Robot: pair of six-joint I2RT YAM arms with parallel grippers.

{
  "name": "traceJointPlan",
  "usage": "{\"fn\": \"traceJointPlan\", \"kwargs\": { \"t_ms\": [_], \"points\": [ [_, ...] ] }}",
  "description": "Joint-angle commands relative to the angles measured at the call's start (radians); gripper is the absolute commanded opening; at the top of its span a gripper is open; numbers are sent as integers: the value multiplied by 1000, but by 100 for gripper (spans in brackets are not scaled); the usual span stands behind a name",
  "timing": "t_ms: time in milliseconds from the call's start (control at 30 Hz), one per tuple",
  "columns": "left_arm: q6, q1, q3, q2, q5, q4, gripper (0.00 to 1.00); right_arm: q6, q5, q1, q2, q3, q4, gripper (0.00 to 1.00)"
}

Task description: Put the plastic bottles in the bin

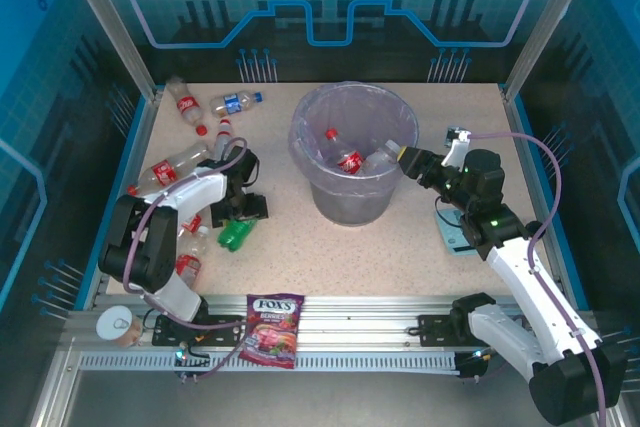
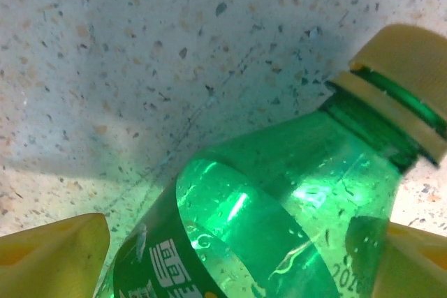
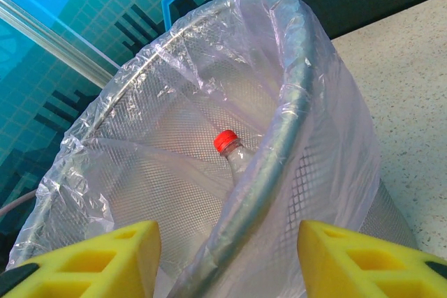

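"FOX'S" on purple candy bag (image 1: 272,328)

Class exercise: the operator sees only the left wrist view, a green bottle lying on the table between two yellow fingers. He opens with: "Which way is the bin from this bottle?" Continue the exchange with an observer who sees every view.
Observer: In the top view the bin stands to the right of the green bottle and a little farther from the arm bases.
Operator: Is anything at the bin?
Observer: The right gripper is at its right rim, partly open. In the right wrist view the rim runs between its jaws.
Operator: Is anything inside?
Observer: Yes, a red-capped bottle lies in the bin.
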Motion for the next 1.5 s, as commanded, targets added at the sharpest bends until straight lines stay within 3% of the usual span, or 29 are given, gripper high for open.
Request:
{"fn": "traceJointPlan", "kwargs": {
  "t_ms": [0, 267, 900, 1233, 1467],
  "points": [
    [-54, -18, -34, -26, -4, 25, 86, -19, 14, 16, 5, 25, -10, 56],
    [-73, -37, -45, -32, -20, 36, 70, -18, 13, 16, 5, 22, -12, 56],
    [-78, -51, 9, -127, -40, 24, 60, -4, -14, 18, -4, 26, 1, 55],
    [79, -50, 322, -188, -170, -214, 59, -4, -38, 22, 3, 31, 10, 56],
    [132, -64, 660, -237, -147, -263, 56, -5, -36, 32, 8, 38, 10, 57]
  ]
}}
